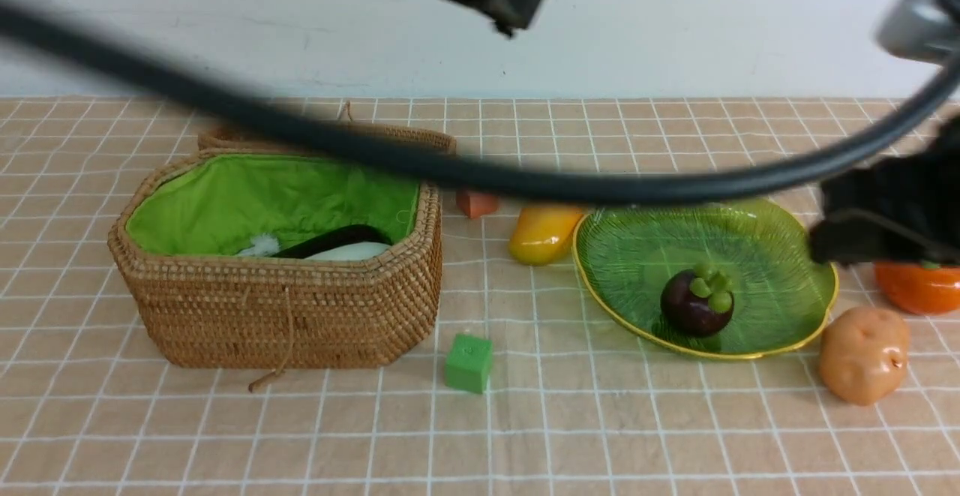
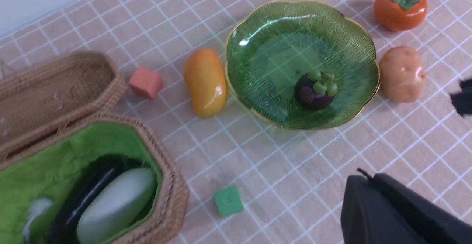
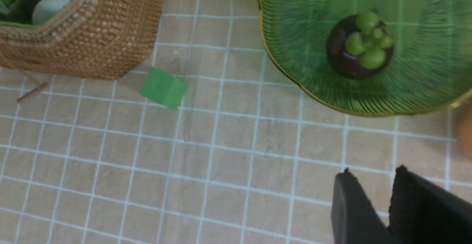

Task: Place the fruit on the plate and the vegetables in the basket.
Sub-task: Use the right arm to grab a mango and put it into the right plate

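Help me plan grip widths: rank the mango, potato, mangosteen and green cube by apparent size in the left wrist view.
1. mango
2. potato
3. mangosteen
4. green cube, smallest even though it seems nearest the camera

the front strip of the bench point(image 1: 600, 443) is wide and bare; only the green cube point(image 1: 469, 362) stands there, near the basket point(image 1: 277, 308) corner. between basket and plate point(image 1: 772, 256) the lane is blocked by the mango point(image 1: 541, 235) and the orange cube point(image 1: 477, 203); the mango seems to touch the plate rim, i cannot be sure. the potato point(image 1: 864, 355) and the persimmon point(image 1: 919, 290) crowd the plate's right side. the basket mouth is open from above, its lid point(image 2: 55, 85) lying back. on the plate only the mangosteen point(image 1: 696, 302) takes room.
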Available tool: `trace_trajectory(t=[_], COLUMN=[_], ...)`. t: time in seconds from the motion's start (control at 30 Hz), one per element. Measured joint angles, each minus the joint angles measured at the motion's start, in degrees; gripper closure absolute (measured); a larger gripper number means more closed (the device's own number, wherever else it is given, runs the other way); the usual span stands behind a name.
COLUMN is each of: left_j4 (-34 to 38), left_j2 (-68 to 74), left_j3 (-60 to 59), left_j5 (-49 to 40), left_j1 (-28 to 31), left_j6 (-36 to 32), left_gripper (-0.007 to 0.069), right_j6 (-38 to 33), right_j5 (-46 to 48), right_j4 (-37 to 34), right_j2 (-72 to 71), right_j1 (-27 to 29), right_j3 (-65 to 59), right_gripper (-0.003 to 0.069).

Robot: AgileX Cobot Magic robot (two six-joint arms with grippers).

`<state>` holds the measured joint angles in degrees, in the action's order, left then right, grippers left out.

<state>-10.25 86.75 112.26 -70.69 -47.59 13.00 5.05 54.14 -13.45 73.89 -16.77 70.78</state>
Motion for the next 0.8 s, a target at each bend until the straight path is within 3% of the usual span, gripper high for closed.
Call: trace_trajectory(t=[0.2,0.5,0.8], left_j4=[-2.4,-3.7,-6.9], left_j2=[-12.8,-37.0,-52.9], left_j3=[-20.5,-55.8,-71.0], left_j5=[2.2,18.9,35.3], left_j1=[0.1,0.1,0.1], left_j6=[5.6,16.6,17.9], left_gripper=[0.0638,0.0638,0.0638], right_j6=[-2.6,1.3,9.5], right_j5=[1.5,2.5,0.7], right_j4=[-0.2,3.3,8.0], right_j2=[14.5,34.3,47.9], right_j1=[-2.4,-8.9,-9.5], right_j3=[12.0,31.8,46.2], right_gripper=[0.0481,0.0468,0.0357])
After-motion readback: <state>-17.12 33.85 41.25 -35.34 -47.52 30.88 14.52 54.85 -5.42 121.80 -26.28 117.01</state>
